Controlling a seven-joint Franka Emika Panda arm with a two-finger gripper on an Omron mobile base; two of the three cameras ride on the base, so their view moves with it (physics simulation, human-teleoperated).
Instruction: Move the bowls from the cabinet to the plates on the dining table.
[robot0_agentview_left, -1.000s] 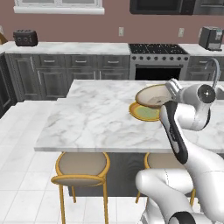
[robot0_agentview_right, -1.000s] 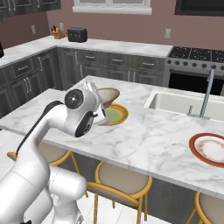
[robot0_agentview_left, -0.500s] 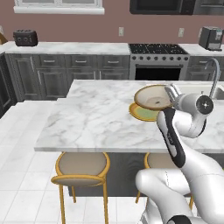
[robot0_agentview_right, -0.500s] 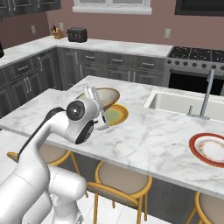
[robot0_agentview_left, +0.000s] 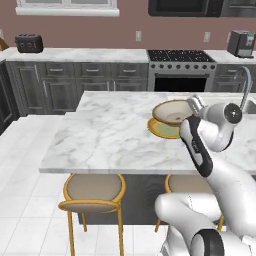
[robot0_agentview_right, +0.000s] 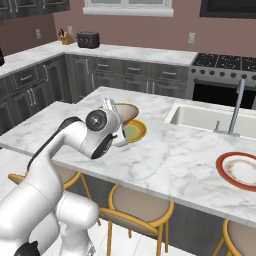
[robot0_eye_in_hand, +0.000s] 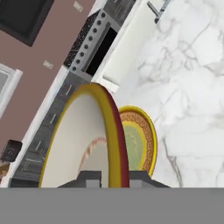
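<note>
The dining table (robot0_agentview_left: 110, 135) carried a sink (robot0_agentview_right: 210, 117) at its far end whose inside could not be made out, a red-rimmed plate (robot0_agentview_right: 242, 170) with nothing on it, and a yellow-rimmed plate (robot0_agentview_left: 162, 129) partly hidden behind the arm. Just above that yellow plate the cream bowl (robot0_agentview_left: 172, 111) hung tilted. The gripper (robot0_eye_in_hand: 111, 178) was clamped on its rim, one finger either side, their tips visible near the hand view's bottom edge.

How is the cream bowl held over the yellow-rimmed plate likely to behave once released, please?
The cream bowl looks rigid and glazed, so probably slippery. Pinched by its rim between the fingers and tilted above the yellow-rimmed plate, it may rock before settling. Its wide, shallow shape should resist tipping.
</note>
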